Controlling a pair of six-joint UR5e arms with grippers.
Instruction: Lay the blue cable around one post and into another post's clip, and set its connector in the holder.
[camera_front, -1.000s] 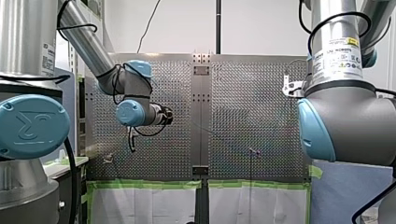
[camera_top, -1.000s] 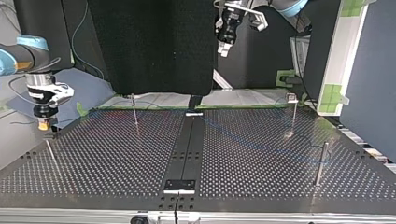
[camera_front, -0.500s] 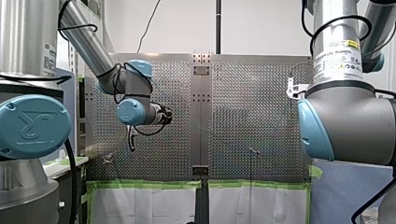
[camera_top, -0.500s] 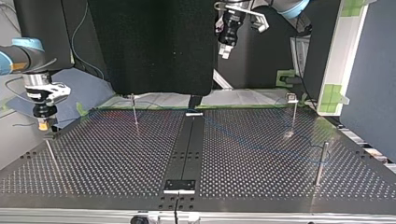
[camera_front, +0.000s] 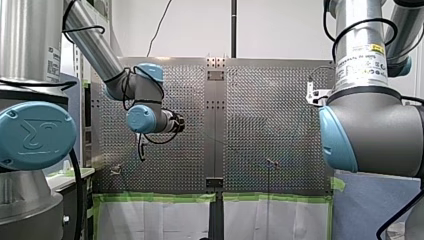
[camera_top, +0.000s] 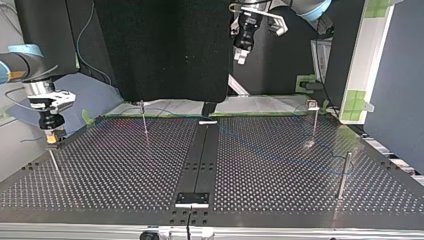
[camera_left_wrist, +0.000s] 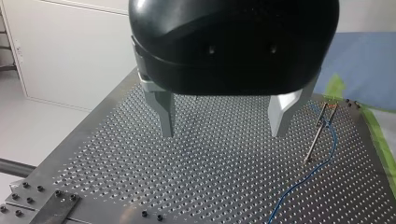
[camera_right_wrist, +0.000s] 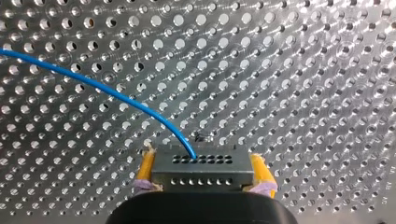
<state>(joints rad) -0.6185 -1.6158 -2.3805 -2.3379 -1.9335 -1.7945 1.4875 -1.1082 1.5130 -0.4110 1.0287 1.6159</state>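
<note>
Gripping the dark connector (camera_right_wrist: 205, 173) of the blue cable (camera_right_wrist: 93, 86), my right tool (camera_right_wrist: 202, 162); my left tool (camera_left_wrist: 223, 132) wide open, empty.

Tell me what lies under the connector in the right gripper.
The perforated table spreads beneath the connector, clamped in my right gripper; the blue cable leaves its face. The patch directly below is hidden.

Bright even light, glints on the perforated table (camera_right_wrist: 303, 56), soft shadows
</note>
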